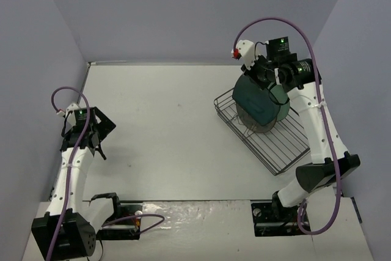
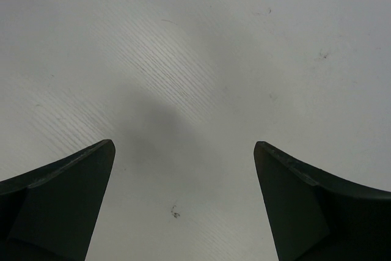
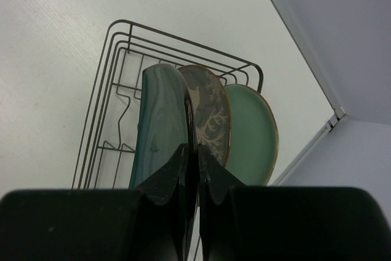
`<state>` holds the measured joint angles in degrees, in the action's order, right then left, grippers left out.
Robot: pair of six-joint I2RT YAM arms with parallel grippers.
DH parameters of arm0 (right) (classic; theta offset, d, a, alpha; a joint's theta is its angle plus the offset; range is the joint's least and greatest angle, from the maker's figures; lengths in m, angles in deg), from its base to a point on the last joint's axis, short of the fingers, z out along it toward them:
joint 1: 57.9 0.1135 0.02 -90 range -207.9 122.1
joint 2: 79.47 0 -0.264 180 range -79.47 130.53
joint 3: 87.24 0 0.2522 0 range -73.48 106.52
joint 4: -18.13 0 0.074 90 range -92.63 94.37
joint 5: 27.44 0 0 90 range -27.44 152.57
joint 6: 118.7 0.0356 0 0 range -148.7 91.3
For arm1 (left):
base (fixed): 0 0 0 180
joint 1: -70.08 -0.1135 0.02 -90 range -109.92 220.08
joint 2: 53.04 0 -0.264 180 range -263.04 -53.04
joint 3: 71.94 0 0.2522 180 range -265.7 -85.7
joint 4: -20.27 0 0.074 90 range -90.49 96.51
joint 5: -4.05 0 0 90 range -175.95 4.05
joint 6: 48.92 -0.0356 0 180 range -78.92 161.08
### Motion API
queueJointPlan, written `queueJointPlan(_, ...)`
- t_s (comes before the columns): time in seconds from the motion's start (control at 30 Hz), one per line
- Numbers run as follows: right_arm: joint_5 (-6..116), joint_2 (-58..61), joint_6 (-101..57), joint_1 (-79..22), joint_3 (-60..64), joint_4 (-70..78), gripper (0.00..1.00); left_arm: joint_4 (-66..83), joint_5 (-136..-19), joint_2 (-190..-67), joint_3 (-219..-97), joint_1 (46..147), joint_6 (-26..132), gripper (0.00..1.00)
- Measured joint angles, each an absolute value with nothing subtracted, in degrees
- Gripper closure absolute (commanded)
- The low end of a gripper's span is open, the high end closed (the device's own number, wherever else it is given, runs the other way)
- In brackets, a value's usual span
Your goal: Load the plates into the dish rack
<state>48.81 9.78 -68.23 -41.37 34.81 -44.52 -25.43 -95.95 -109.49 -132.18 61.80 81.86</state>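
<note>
Right gripper [image 3: 190,150] is clamped on the rim of the teal plate [image 3: 160,114], held above the rack [image 1: 278,145] at far right, beside the deer plate [image 3: 211,111] and green plate [image 3: 252,132]. Only lowering it in and letting go looks left. Left gripper [image 2: 183,151] hangs open over the table [image 2: 195,41].

The black wire dish rack [image 1: 282,151] sits at an angle on the right side of the table [image 1: 171,126], with two plates standing on edge, close together, at its far end. The grey-brown deer-motif plate [image 3: 211,108] stands next to the round mint-green plate [image 3: 252,129], with the square dark teal plate [image 3: 160,114] held above them. The teal plate's upper rim is pinched in the right pincer [image 3: 192,151].
</note>
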Motion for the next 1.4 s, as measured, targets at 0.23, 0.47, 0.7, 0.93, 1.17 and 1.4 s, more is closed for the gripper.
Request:
queueJointPlan(0.23, 48.1, 10.4, -68.8, -41.0, 31.7, -44.5, 1.00, -25.6, -96.8, -113.5, -133.5, 61.8, 81.0, 0.03)
queueJointPlan(0.47, 48.0, 13.0, -69.2, -41.0, 29.8, -44.0, 1.00, -25.6, -96.7, -114.4, -133.6, 61.8, 80.4, 0.03)
queueJointPlan(0.7, 47.9, 14.0, -69.0, -40.9, 26.9, -41.3, 1.00, -25.5, -96.7, -114.4, -133.7, 61.8, 80.1, 0.03)
queueJointPlan(0.93, 47.1, 14.8, -69.3, -40.9, 26.3, -39.3, 1.00, -25.6, -96.8, -115.1, -134.1, 61.8, 80.0, 0.03)
queueJointPlan(1.17, 47.0, 15.6, -68.9, -40.9, 26.3, -37.5, 1.00, -25.6, -96.8, -115.3, -134.1, 61.8, 79.8, 0.03)
queueJointPlan(1.4, 49.4, 15.3, -67.7, -41.5, 28.2, -39.5, 1.00, -25.5, -96.7, -116.5, -134.1, 61.8, 79.1, 0.03)
